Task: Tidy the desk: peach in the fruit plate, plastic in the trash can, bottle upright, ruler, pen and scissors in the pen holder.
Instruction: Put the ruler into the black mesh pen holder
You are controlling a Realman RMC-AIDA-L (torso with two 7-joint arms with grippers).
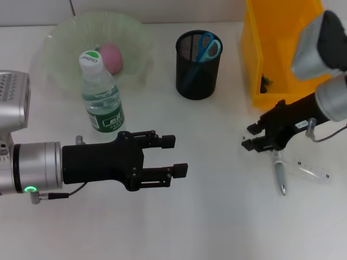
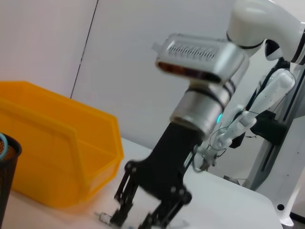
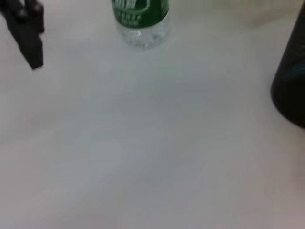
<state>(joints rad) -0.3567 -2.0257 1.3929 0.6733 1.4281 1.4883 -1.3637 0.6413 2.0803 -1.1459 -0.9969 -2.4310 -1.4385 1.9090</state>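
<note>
The pink peach (image 1: 111, 57) lies in the pale green fruit plate (image 1: 65, 51) at the back left. The water bottle (image 1: 101, 97) stands upright in front of the plate; its base also shows in the right wrist view (image 3: 141, 21). The black mesh pen holder (image 1: 198, 67) holds blue scissors (image 1: 209, 46). A silver pen (image 1: 280, 174) and a clear ruler (image 1: 313, 169) lie on the table at the right. My right gripper (image 1: 251, 136) is partly closed, low over the table just beside the pen's near end. My left gripper (image 1: 180, 155) is open and empty, right of the bottle.
The yellow bin (image 1: 276, 49) stands at the back right with a small dark item (image 1: 265, 84) inside; it also shows in the left wrist view (image 2: 52, 143). White table surface lies between the two grippers.
</note>
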